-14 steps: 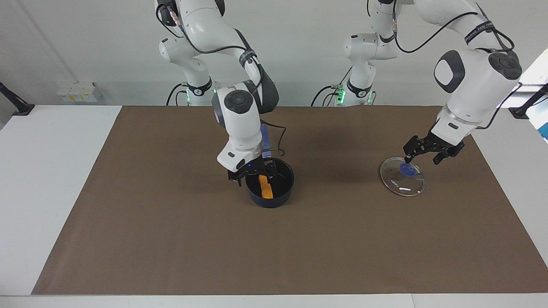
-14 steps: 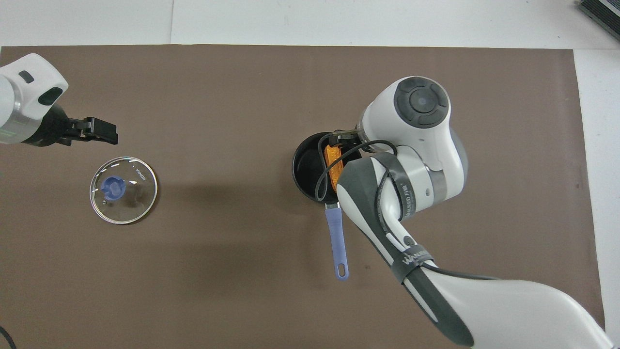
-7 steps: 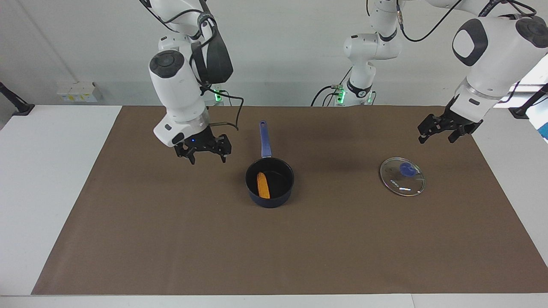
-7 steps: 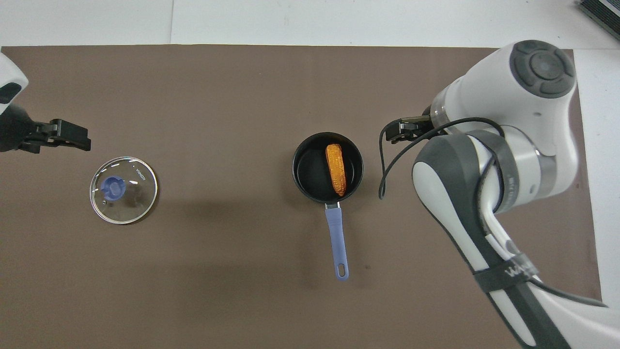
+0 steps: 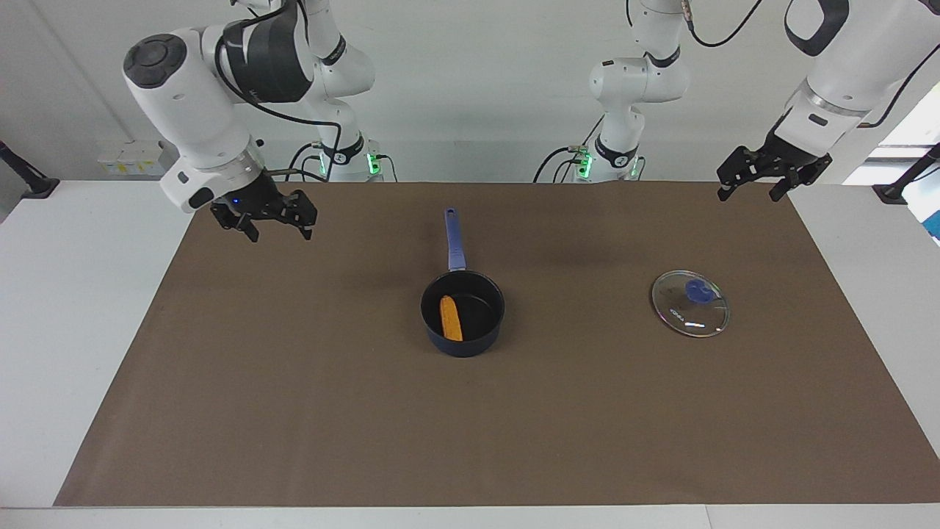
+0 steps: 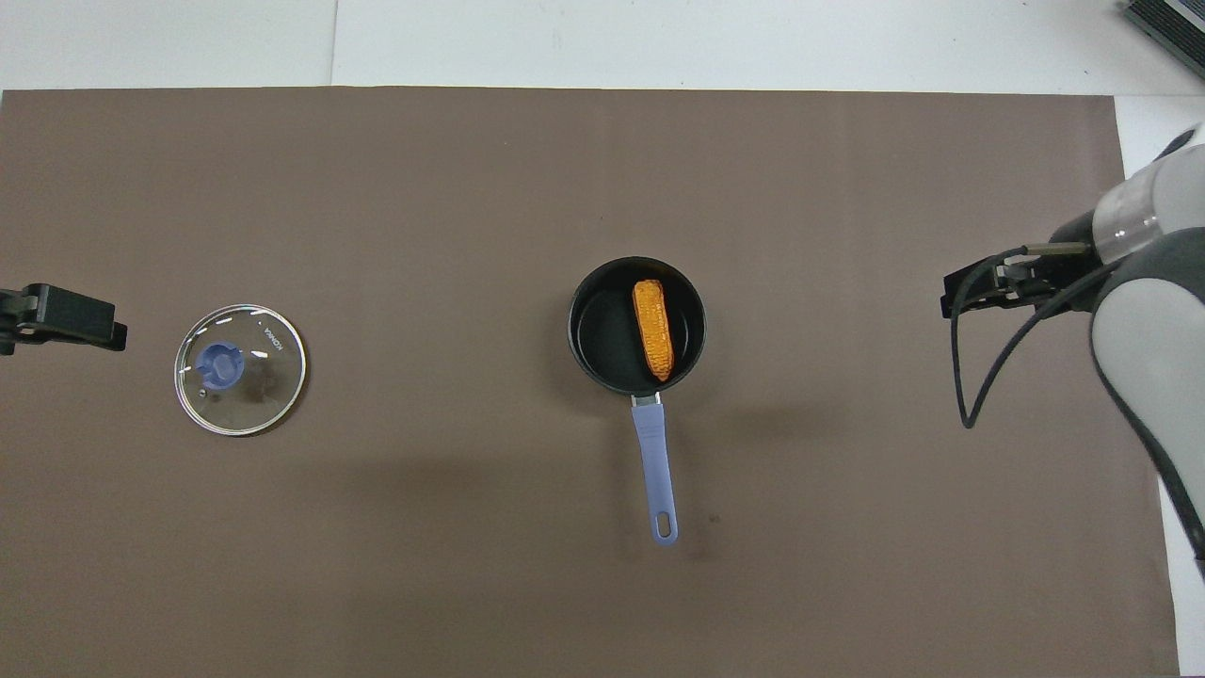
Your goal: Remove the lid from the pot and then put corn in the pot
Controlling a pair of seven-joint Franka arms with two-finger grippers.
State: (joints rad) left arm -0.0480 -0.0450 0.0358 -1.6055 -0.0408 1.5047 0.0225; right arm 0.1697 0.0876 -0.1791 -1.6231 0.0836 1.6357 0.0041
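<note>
Both steps look done: the lid [image 5: 690, 303] lies flat on the desk [image 5: 294, 411] toward the left arm's end, the corn [image 5: 451, 318] lies inside the pot [image 5: 463, 314], and both the left gripper [image 5: 760, 176] and right gripper [image 5: 268, 218] hang empty with fingers spread.

We see a clear, glossy glass lid [image 5: 691, 303] with a bright metal rim and a matt blue knob. The pot [image 5: 463, 314] looks like dark enamelled metal, its inside smooth and black. The corn [image 5: 451, 318] is bumpy and matt. The mat [image 5: 294, 411] is dull brown, paper-like.
</note>
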